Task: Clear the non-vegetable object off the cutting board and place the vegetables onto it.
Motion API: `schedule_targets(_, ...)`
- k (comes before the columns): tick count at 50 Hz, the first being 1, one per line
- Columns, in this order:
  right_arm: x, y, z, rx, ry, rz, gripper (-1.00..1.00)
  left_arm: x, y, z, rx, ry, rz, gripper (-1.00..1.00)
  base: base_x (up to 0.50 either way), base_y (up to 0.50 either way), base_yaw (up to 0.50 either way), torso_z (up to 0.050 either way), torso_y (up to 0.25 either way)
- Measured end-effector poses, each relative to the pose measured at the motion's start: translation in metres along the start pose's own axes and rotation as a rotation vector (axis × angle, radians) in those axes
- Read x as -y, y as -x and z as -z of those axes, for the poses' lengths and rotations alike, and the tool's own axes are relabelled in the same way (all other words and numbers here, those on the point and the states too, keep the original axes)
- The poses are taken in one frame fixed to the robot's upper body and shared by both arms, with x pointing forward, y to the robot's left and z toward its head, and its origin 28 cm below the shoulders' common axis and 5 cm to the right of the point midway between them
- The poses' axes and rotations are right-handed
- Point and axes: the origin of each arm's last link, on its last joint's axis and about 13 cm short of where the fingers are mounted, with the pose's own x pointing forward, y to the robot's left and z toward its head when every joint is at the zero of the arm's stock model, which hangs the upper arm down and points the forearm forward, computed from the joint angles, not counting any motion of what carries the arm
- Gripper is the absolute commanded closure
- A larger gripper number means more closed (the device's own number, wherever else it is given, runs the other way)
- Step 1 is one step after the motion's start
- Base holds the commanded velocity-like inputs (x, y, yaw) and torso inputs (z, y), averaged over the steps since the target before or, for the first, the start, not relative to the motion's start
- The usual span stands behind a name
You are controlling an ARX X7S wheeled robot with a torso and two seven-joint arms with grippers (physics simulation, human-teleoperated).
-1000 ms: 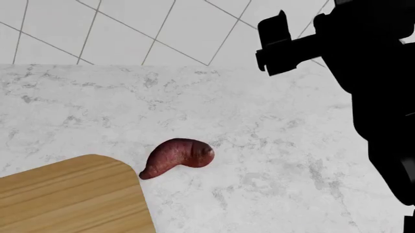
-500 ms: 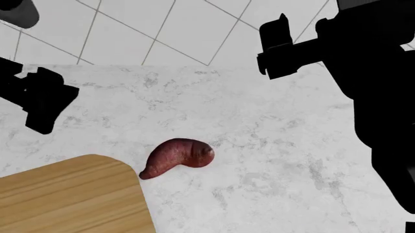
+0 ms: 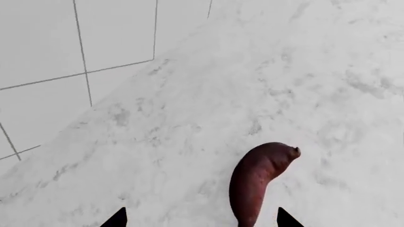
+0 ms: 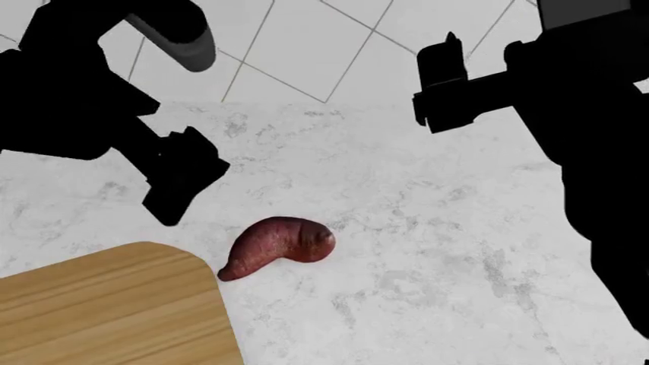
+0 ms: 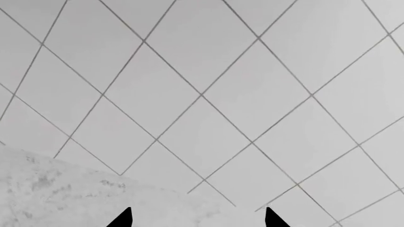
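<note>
Open jaws just short of sweet potato

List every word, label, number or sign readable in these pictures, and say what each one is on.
There are none. The sweet potato, the cutting board, the marble counter, the tiled wall and both black arms carry no readable text in any view.
</note>
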Motion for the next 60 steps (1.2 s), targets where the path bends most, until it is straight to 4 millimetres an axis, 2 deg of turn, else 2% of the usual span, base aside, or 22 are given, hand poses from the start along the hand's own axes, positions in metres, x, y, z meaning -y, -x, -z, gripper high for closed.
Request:
schedule_targets(13,0.004,0.001,0.012,-0.019,-0.010,0.005,-1.00,0.004,-0.031,-0.019,-0.027,-0.062,0.055,-1.00,0.00,0.00,0.00,0.000,0.000)
schedule_targets(26,0.005,0.003,0.015,-0.027,-0.011,0.009,-1.00,0.003,-0.062,-0.024,-0.065,-0.081,0.093,-1.00,0.00,0.00,0.00,0.000,0.000)
schedule_targets(43,0.006,0.007,0.017,-0.040,-0.009,0.019,-1.00,0.015,-0.101,-0.013,-0.129,-0.124,0.162,-1.00,0.00,0.00,0.00,0.000,0.000)
schedule_targets(60,0.006,0.010,0.017,-0.042,-0.011,0.023,-1.00,0.029,-0.120,0.003,-0.190,-0.144,0.201,-1.00,0.00,0.00,0.00,0.000,0.000)
